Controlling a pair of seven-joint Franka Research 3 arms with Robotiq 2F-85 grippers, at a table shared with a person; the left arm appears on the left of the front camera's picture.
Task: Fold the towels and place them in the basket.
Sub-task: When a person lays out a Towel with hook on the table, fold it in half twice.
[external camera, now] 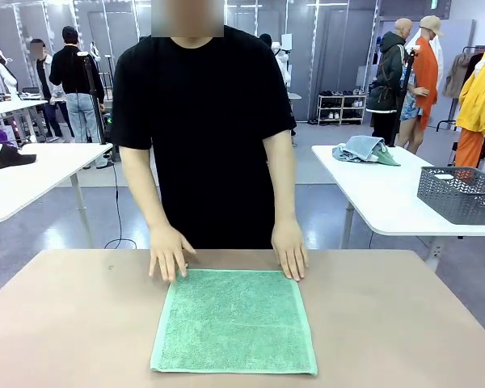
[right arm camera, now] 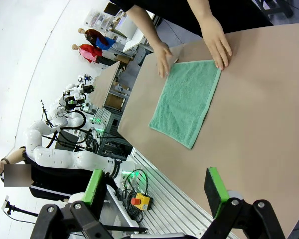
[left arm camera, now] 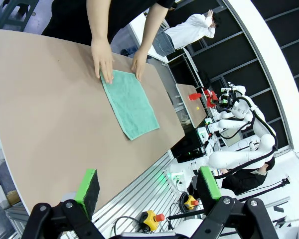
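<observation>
One mint-green towel (external camera: 234, 321) lies flat in the middle of the brown table (external camera: 73, 323), near its front edge. The person across the table presses a hand (external camera: 170, 252) on its far left corner and the other hand (external camera: 289, 250) on its far right corner. The dark grey mesh basket (external camera: 461, 194) stands on a white table at the back right. In the left wrist view my left gripper (left arm camera: 148, 185) is open and holds nothing, well off from the towel (left arm camera: 132, 104). The right gripper (right arm camera: 155, 185) is likewise open and bare, with the towel (right arm camera: 187, 102) far beyond its fingers.
A crumpled grey-green cloth (external camera: 364, 150) lies on the white table (external camera: 372, 194) behind at the right. Another white table (external camera: 32, 174) at the back left carries a dark object. Bare brown tabletop lies on both sides of the towel.
</observation>
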